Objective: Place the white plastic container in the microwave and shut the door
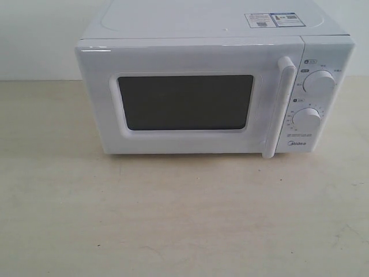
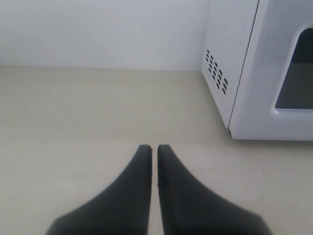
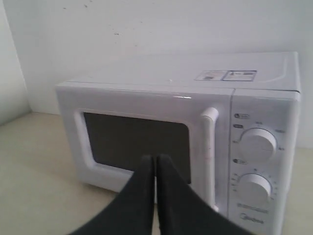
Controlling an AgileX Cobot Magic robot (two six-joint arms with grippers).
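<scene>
**A:** What carries it all?

**B:** A pale beige table. Its surface runs from the near edge back to a white wall.

**A:** And the microwave?

**B:** The microwave stands toward the table's far edge, a little nearer the right edge than the left. It sits flat and faces the near edge.

**A:** The door?

**B:** The door is closed flush against the front. Its window is too dark to show what lies behind it.

**A:** Anything on the side wall?

**B:** A block of vent slots on the side toward the table's left edge.

**A:** The front fittings?

**B:** A vertical white bar handle runs down the door's right side. Just beside it, on the control panel, are the upper knob and the lower knob, one above the other. The Midea logo sits under them.

**A:** On top?

**B:** A label sticker near the top's front right corner.

**A:** The arms?

**B:** The left gripper hangs over bare table, off the microwave's left front corner and apart from it. Its jaws are drawn together with only a thin slit between them, and they hold nothing.

**A:** The right one?

**B:** The right gripper points at the microwave's front from the near side. I cannot tell how close it is. Its jaws are pressed tip to tip and are also empty.
</scene>
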